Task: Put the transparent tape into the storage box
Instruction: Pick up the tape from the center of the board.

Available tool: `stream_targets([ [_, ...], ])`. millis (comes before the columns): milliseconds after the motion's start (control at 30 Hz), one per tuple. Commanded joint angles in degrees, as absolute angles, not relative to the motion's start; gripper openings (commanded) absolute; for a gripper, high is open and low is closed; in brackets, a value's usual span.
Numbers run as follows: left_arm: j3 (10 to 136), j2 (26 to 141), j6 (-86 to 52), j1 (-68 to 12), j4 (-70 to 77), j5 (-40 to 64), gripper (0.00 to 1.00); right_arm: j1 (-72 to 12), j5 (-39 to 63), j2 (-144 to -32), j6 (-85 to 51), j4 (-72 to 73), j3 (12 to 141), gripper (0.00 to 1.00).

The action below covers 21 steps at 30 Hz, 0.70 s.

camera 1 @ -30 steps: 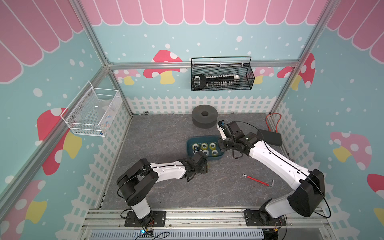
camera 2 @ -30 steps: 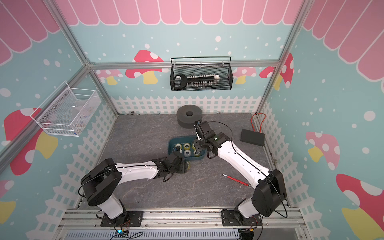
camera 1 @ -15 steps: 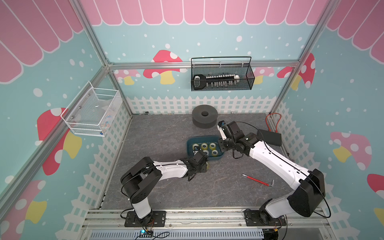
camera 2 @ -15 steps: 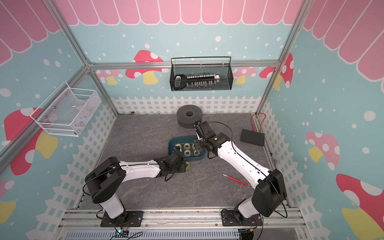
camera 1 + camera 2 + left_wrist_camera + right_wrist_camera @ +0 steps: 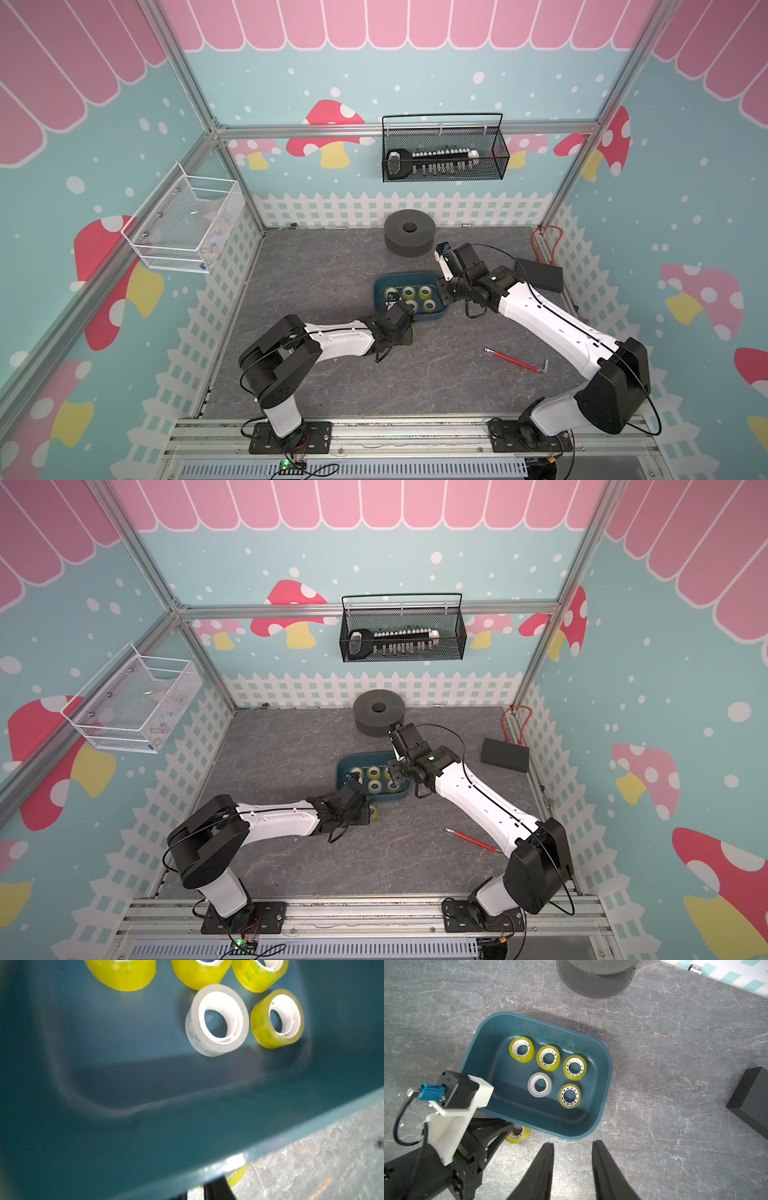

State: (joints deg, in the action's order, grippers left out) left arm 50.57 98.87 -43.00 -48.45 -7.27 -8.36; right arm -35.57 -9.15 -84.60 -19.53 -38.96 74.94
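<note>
left jaws sit low at the yellowish tape roll [image 5: 522, 1134], which lies on the counter [image 5: 654, 1043] just outside the storage box [image 5: 600, 1093], touching its wall; whether they pinch it i cannot tell; right jaws spread and empty, hovering beside the box; five rolls [image 5: 530, 1084] lie inside; the roll looks light, stiff and slick-sided, so a firm hold across its outer band, or rim to core, seems safest
</note>
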Motion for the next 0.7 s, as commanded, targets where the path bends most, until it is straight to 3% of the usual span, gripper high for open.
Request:
stream_targets([
  [0,48.8,96.8,-42.8,-48.4,-9.8,-8.4,0.07,-35.2,-9.1,-83.1,-19.7,-38.1,73.8,0.37],
  [133,48.8,94.4,-42.2,-48.9,-11.3,-8.4,0.0,-35.2,-9.0,-83.1,-19.7,-37.9,73.8,0.37],
  [667,53.8,84.8,-38.0,-50.5,-19.3,-8.4,0.0,-35.2,-8.3,-85.2,-19.2,-37.5,75.6,0.37],
])
